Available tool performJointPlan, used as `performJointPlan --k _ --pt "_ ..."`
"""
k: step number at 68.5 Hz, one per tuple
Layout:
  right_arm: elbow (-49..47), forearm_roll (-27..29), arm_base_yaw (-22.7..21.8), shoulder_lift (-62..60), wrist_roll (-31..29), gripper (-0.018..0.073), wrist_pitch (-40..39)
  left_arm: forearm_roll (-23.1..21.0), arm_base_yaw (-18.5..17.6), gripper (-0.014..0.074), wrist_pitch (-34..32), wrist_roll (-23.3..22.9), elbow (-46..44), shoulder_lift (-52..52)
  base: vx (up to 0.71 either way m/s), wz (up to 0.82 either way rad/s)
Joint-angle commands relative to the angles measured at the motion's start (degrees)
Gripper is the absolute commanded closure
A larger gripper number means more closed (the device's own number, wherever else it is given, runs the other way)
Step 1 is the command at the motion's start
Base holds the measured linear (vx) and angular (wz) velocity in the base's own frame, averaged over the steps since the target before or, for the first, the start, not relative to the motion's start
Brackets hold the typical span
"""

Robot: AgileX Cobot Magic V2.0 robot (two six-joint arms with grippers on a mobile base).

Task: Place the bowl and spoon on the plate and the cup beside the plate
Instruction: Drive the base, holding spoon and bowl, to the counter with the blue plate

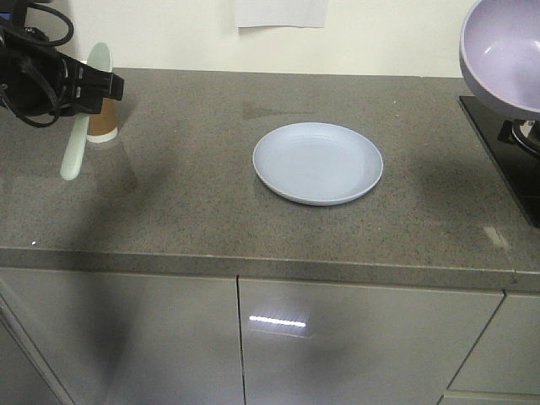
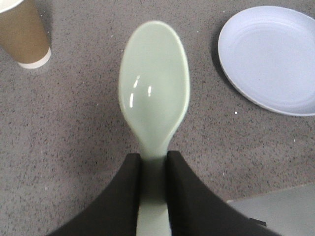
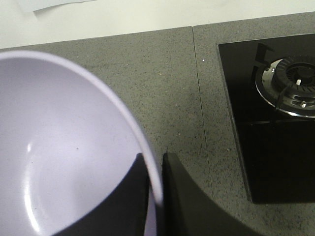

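**Left gripper (image 1: pixel 105 84) clamps the spoon (image 1: pixel 76 148); right gripper (image 3: pixel 155 160) pinches the bowl (image 3: pixel 64 147)**

Exterior front-facing view: the left gripper hangs over the far-left part of the counter (image 1: pixel 186 211), and the spoon slants down to the left from its fingers. The cup (image 1: pixel 103 125) stands upright just behind, largely hidden by gripper and spoon. The plate (image 1: pixel 317 162) lies mid-counter, well apart from the cup, with open stone all round it and out to the front edge. The bowl hangs tilted in the top right corner above the stove (image 1: pixel 506 160) and is cut off by the frame. The right gripper is out of this view.

Left wrist view: black fingers (image 2: pixel 189 196) are closed on the spoon's neck, its oval head jutting beyond them. The cup at top left and the plate at top right are both cropped. The counter's edge crosses the lower right corner.

Right wrist view: the fingers nip the bowl's rim, one inside and one outside. The bowl fills the left and runs off the frame. The burner (image 3: pixel 295 81) sits at the right, with a strip of counter between.
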Motion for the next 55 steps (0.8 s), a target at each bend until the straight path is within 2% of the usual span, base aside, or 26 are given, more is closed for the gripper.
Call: performJointPlan --k 1,55 --pt "-1.8 0.5 -0.3 -1.3 -0.4 0.0565 -4.1 -0.4 -0.3 0.0603 -3.2 0.0 -1.5 -1.8 0.13 -0.02" --pt "-1.8 0.5 -0.3 -1.3 -0.4 0.0565 -3.9 -0.4 -0.3 0.0603 -3.2 0.0 -1.5 -1.8 0.11 0.01"
